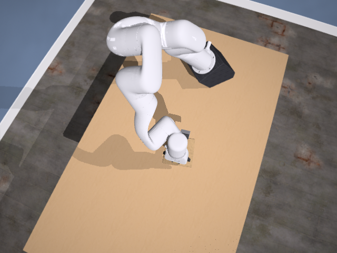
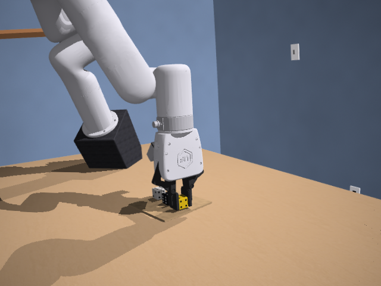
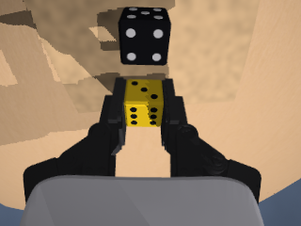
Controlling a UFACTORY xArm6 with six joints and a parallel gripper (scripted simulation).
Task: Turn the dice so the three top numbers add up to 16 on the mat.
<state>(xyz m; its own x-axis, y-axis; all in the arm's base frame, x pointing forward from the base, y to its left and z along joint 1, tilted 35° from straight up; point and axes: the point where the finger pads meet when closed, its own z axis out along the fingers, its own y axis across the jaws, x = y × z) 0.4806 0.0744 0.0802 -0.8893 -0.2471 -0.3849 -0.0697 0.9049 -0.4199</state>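
Observation:
My gripper (image 2: 183,207) (image 3: 144,92) points down over the mat (image 1: 191,148) (image 2: 201,202) (image 3: 207,61), shut on the yellow die (image 2: 183,202) (image 3: 143,114). In the wrist view the die's upward face shows 6 and its base-facing side 3; the exterior camera sees a 4 on the opposite side. Whether it touches the mat is unclear. The black die (image 2: 165,198) (image 3: 144,44) stands on the mat towards the base, 4 up, apart from the yellow one. The white die (image 2: 157,193) is behind it; its top number is unreadable and it is outside the wrist view. The arm hides the dice in the top view.
The arm's black base block (image 1: 215,71) (image 2: 107,154) stands on the wooden table (image 1: 152,206) (image 2: 261,233) behind the mat. The black die is close to the fingers on the base side. Arm shadows cross the mat's left side in the exterior view.

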